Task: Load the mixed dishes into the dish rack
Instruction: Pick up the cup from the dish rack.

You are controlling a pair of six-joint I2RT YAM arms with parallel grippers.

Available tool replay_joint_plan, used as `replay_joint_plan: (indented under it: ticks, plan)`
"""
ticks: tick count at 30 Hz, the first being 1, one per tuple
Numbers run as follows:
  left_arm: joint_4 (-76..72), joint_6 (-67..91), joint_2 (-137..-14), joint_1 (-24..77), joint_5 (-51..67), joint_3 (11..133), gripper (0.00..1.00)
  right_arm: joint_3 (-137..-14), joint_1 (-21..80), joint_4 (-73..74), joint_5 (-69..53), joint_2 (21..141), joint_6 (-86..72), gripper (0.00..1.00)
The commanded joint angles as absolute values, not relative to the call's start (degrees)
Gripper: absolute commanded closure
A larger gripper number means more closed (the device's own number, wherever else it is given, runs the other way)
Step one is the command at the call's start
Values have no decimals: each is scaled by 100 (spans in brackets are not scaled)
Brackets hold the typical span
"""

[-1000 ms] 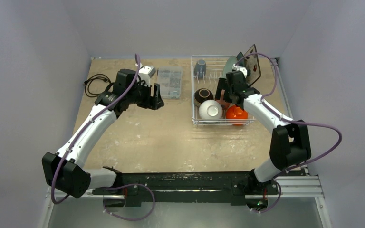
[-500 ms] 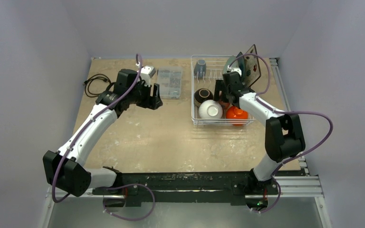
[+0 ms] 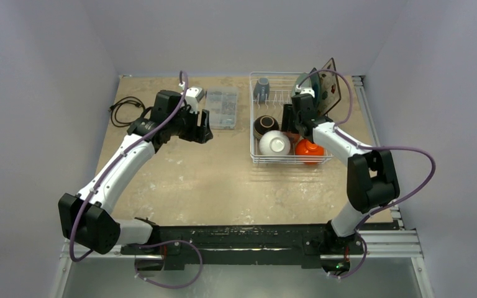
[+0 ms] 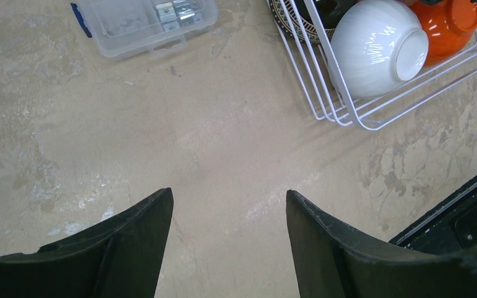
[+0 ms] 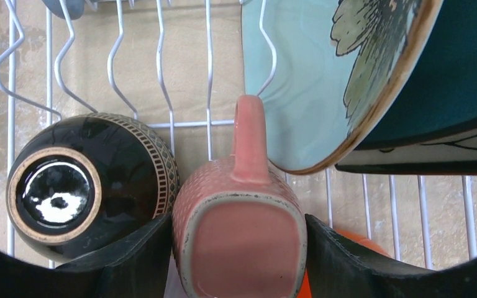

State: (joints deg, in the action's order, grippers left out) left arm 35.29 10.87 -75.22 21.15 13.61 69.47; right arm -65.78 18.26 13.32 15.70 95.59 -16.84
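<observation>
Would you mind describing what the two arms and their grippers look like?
Both arms match: the left arm and right arm have white tubular links joined by blocky black joints. A purple cable loops loosely alongside each. The left gripper and right gripper each have two matte black fingers, broad and tapering to a blunt tip. No markings are visible.
</observation>
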Motion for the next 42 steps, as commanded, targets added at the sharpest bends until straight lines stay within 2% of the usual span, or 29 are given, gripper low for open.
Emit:
replay_joint_plan:
  ticks: [1, 3, 19, 29, 42]
  plan:
    - [3408, 1011, -7577, 2145, 1401, 6993, 34, -6471, 1966, 991, 1562, 9023, -1514, 89]
    - [3402, 1019, -7576, 2145, 1403, 6992, 34, -6451, 1997, 968, 1486, 8984, -1429, 100]
    - [3410, 1037, -7587, 2153, 1441, 6994, 34, -6381, 2012, 867, 1090, 9050, -1287, 100]
    - [3441, 1055, -7640, 2166, 1464, 7008, 34, -6298, 2035, 1496, 706, 8941, -1728, 100]
    - [3462, 1072, -7637, 2175, 1487, 7027, 34, -6402, 2062, 1282, 1180, 8297, -1763, 100]
